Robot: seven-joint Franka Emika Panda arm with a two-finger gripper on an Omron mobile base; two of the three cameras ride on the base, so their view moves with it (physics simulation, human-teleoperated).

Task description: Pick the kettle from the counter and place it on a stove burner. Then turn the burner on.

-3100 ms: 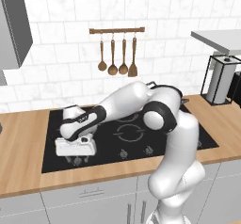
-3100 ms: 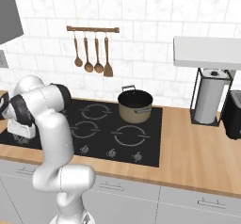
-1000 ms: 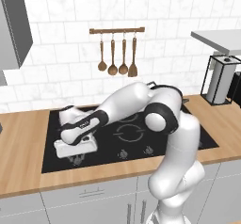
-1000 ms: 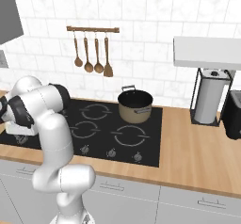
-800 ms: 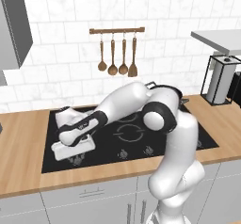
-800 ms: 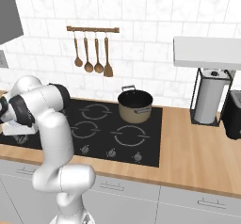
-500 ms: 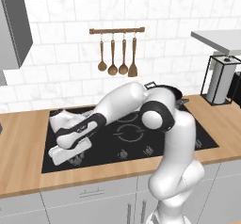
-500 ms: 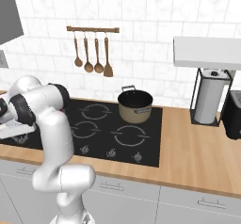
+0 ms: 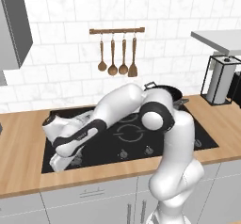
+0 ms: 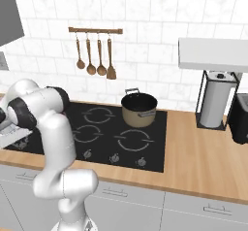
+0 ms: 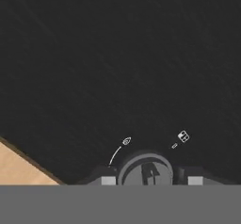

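Observation:
My gripper (image 9: pixel 59 162) hangs low over the front left corner of the black cooktop (image 9: pixel 193 136), close to the wooden counter (image 9: pixel 21 164). In the hand view my gripper (image 11: pixel 150 180) straddles a round grey stove knob (image 11: pixel 144 170), with one dark fingertip (image 11: pixel 108 180) on each side, partly apart. The hand also shows at the left edge of the right base view as my gripper (image 10: pixel 6 139). A wide grey stove burner ring (image 10: pixel 133 140) lies bare near the cooktop's front. The kettle is hidden, perhaps behind my arm.
A tan pot with a black rim (image 10: pixel 139 109) stands on the back right burner. More knobs (image 10: pixel 115 158) line the cooktop's front edge. Wooden utensils (image 9: pixel 117 60) hang on the wall rail. A paper towel holder (image 10: pixel 213 106) stands on the counter at the right.
The hand has swung left and down from above the cooktop's left side to its front left corner. The jaws keep about the same gap.

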